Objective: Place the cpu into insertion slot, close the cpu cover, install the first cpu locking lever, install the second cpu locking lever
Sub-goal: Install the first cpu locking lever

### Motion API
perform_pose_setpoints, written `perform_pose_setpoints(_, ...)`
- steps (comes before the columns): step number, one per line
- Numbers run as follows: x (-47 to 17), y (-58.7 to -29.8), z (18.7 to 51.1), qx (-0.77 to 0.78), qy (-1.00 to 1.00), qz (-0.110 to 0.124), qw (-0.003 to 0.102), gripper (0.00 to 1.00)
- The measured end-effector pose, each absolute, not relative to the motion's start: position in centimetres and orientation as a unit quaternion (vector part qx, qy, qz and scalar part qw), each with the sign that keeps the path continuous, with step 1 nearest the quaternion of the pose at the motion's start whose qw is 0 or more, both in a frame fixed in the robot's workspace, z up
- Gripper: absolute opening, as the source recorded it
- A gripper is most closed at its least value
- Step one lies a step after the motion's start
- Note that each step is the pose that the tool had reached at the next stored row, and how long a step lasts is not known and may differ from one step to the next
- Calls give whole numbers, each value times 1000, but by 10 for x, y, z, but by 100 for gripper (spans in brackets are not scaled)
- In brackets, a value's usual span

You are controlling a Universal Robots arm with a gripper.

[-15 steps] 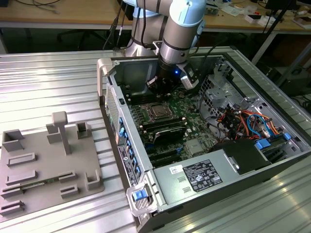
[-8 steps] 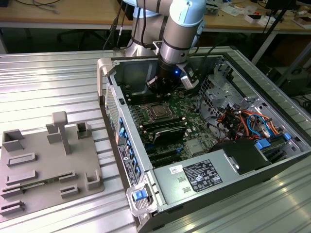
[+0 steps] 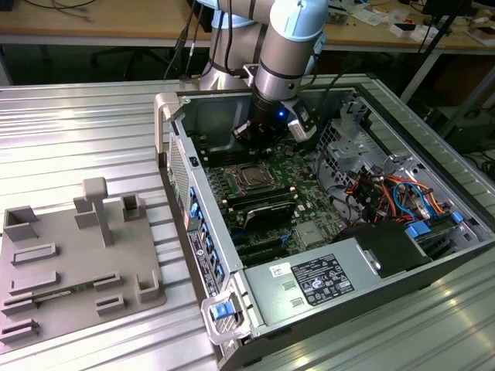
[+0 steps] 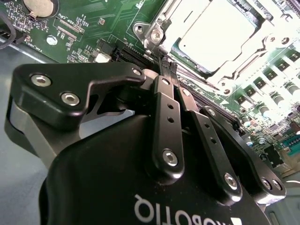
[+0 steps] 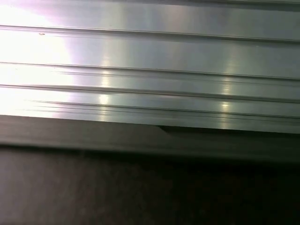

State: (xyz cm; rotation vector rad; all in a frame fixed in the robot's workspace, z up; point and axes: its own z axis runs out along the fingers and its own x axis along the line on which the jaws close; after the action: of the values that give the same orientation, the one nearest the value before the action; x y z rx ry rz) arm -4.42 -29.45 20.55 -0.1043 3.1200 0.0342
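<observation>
**Item: open computer case (image 3: 207, 116), lying on its side on a ribbed aluminium table (image 3: 77, 131).**

- **Arm** (image 3: 288, 46): comes down into the case from 12 o'clock in the exterior view. Its upper part is cut off by the frame edge.
- **Gripper** (image 3: 249, 139): a dark mass just above the motherboard (image 3: 300, 171), at 12 o'clock of the socket. Its fingertips are lost in shadow here. In the second wrist view the gripper (image 4: 165, 70) has its two black fingers (image 4: 165, 117) pressed together at the tips, just beside a corner of the socket. It cannot be told whether anything thin is pinched between them.
- **Cpu** (image 3: 249, 177): seated flat in the socket near the middle of the board. In the second wrist view the cpu (image 4: 218, 33) shows a pale metal top, washed out by glare.
- **Cpu cover** (image 4: 212, 75): a silvery frame that appears to lie flat around the chip. Its far edges are cut off. The locking levers cannot be separated from the bright metalwork.
- **Coin cell** (image 4: 40, 5): on the green board, partly cut off.
- **Power supply** (image 3: 317, 280): a grey labelled box at 5 o'clock of the socket.
- **Cable bundle** (image 3: 390, 193): orange and blue, at 3 o'clock of the socket.
- **Grey fixture plate** (image 3: 77, 259): on the table at 9 o'clock of the case, with raised blocks, well apart from the gripper.
- **First wrist view**: ribbed metal (image 5: 150, 61) above a dark, indistinct band.
</observation>
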Motion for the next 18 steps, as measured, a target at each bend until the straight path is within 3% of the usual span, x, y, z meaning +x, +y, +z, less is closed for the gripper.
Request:
perform_pose_setpoints(4, -44, -301, 207, -33, 999, 11, 9, 11)
perform_pose_setpoints(5, -43, -301, 208, -33, 999, -5, 9, 11)
perform_pose_setpoints(18, -43, -301, 209, -33, 999, -5, 9, 11)
